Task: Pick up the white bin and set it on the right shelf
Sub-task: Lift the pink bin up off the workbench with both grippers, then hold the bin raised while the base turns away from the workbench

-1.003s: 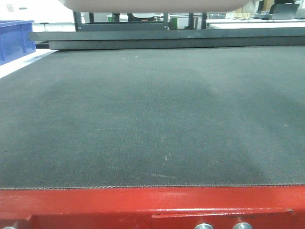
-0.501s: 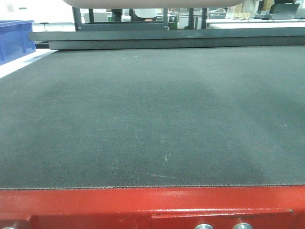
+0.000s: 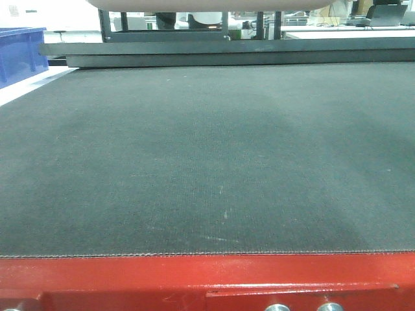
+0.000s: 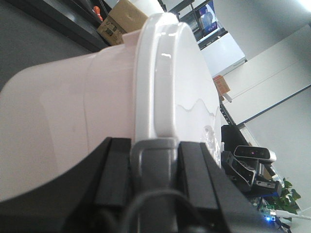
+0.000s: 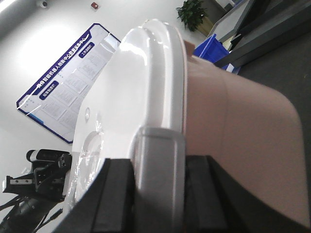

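1. Lifted slightly higher than a second ago, the white bin (image 4: pixel 73 111) is clamped at a grey clasp (image 4: pixel 153 162) by the left gripper (image 4: pixel 154 143), with one black finger on each side.
2. The opposite grey clasp (image 5: pixel 158 141) is seemingly pinched likewise by the right gripper (image 5: pixel 159 162).
3. The white lid (image 4: pixel 155 73) is seated on the tub.
4. From the front, only the bin's underside is seen at the top edge, held above the dark mat (image 3: pixel 207 162) of the red-edged table (image 3: pixel 130 278).
5. A blue bin (image 3: pixel 19 52) is seen at far left.

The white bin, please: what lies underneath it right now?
Beneath the white bin lies the dark mat, with a gap between; its lid hides the contents.
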Robot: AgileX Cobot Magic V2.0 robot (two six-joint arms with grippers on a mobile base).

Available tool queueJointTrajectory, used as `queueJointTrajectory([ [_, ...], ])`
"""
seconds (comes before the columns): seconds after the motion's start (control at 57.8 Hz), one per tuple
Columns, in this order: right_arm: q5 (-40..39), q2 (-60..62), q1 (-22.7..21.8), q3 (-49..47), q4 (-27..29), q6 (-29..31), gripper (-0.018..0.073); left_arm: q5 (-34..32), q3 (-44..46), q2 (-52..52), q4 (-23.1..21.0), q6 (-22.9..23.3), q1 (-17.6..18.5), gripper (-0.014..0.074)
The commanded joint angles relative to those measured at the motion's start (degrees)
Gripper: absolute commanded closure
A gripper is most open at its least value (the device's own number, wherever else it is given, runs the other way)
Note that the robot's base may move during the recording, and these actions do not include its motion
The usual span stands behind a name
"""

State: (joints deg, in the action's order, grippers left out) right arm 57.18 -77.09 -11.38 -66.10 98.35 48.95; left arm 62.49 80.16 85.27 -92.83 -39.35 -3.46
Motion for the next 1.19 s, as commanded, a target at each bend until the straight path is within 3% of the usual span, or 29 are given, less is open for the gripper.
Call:
queueJointTrajectory([
  [0.0, 6.58, 2.57, 1.54, -1.82, 6.16, -0.44, 0.05, 13.73, 1.68, -2.87, -6.12, 0.45, 1.82, 0.0722],
  [1.176, -6.6, 2.46, 1.54, -1.82, 6.16, -0.44, 0.05, 13.73, 1.68, -2.87, -6.12, 0.45, 1.82, 0.0722],
])
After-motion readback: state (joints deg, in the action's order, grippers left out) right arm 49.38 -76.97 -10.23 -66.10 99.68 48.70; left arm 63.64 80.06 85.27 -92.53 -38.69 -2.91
